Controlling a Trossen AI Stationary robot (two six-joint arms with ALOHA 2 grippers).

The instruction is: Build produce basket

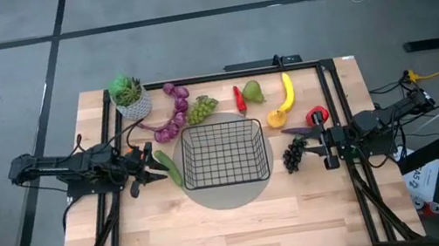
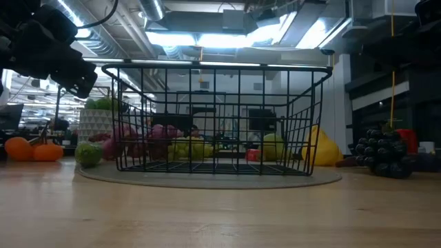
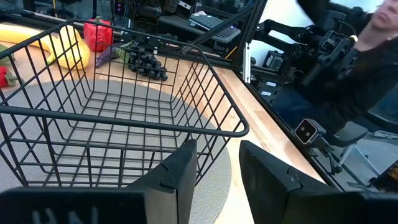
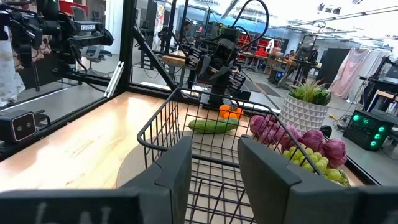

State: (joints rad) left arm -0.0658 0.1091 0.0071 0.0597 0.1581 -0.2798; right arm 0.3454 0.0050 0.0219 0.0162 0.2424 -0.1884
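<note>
The basket (image 1: 223, 152) sat empty on a round grey mat (image 1: 229, 194) in the middle of the bench (image 1: 219, 229), nearer the front edge than the produce.

To its left the left gripper (image 1: 150, 174) hovered just off the basket's side, jaws spread with a gap between them and holding nothing; a cucumber (image 1: 168, 167) lay between it and the wire wall.

To its right the right gripper (image 1: 317, 140) faced the basket the same way, jaws apart and empty, with black grapes (image 1: 294, 155) just beside it and a red pepper (image 1: 316, 115) close behind.

Farther back lay a yellow-orange fruit (image 1: 276, 118), a banana (image 1: 287, 93), a pear (image 1: 252, 91), a slim red pepper (image 1: 240, 99), green grapes (image 1: 200, 107) and a string of purple onions (image 1: 174, 117). A potted plant (image 1: 129, 96) stood at the far left corner.
</note>
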